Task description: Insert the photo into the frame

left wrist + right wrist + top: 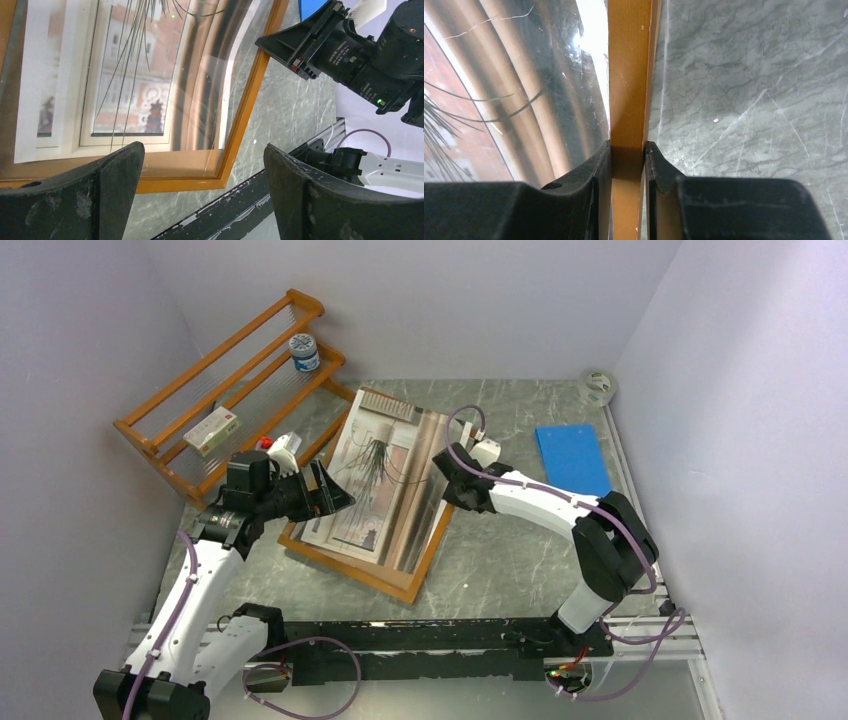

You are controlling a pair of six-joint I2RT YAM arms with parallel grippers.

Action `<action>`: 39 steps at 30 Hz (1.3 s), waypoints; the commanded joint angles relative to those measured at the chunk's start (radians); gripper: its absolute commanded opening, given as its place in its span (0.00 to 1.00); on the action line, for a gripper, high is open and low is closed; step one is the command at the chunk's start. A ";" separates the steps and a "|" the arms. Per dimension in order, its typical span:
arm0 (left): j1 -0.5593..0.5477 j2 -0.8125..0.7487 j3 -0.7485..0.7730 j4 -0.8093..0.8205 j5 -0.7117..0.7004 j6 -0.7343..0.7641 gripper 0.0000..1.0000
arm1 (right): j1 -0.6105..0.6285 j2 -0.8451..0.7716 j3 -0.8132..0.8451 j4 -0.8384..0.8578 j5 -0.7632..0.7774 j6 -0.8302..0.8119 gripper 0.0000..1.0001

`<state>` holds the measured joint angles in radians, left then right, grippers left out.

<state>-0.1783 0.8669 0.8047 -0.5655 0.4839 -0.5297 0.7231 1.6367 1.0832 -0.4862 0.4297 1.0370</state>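
The frame (345, 568), thin light-brown wood with a reflective pane, lies slantwise in the middle of the table. The photo (375, 475), a curtained window with a wispy plant, lies within its outline and shows through scratched, glaring glass in the left wrist view (125, 75). My right gripper (445, 465) is shut on the frame's right side bar; its jaws pinch the wooden bar (626, 75) from both sides, with the photo (499, 100) to the left. My left gripper (335, 495) is open and empty, hovering over the frame's left part; the frame's near corner (245, 115) shows between its fingers.
An orange wooden rack (230, 370) stands at the back left with a jar (303, 352) and a small box (212, 430) on it. A blue sheet (572, 458) and a tape roll (598, 387) lie at the back right. A black rail (430, 635) runs along the near edge.
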 commanded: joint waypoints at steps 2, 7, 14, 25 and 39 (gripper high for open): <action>-0.003 0.006 0.004 0.044 -0.010 -0.038 0.94 | -0.004 -0.091 -0.015 0.228 -0.006 -0.018 0.00; -0.003 0.013 -0.016 0.062 -0.015 -0.050 0.94 | -0.017 -0.114 -0.001 0.248 -0.052 -0.014 0.00; -0.004 0.063 -0.043 0.158 0.082 -0.076 0.94 | -0.036 -0.060 0.115 0.093 -0.102 0.028 0.00; -0.253 0.239 -0.038 0.329 0.063 -0.080 0.92 | -0.066 -0.002 0.153 0.001 -0.179 0.026 0.00; -0.614 0.637 0.014 0.554 -0.085 -0.052 0.94 | -0.091 0.052 0.193 -0.045 -0.297 -0.012 0.00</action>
<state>-0.7063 1.4189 0.7601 -0.1207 0.4690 -0.6022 0.6437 1.7077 1.1942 -0.5941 0.2195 1.0042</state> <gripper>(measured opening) 0.940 0.261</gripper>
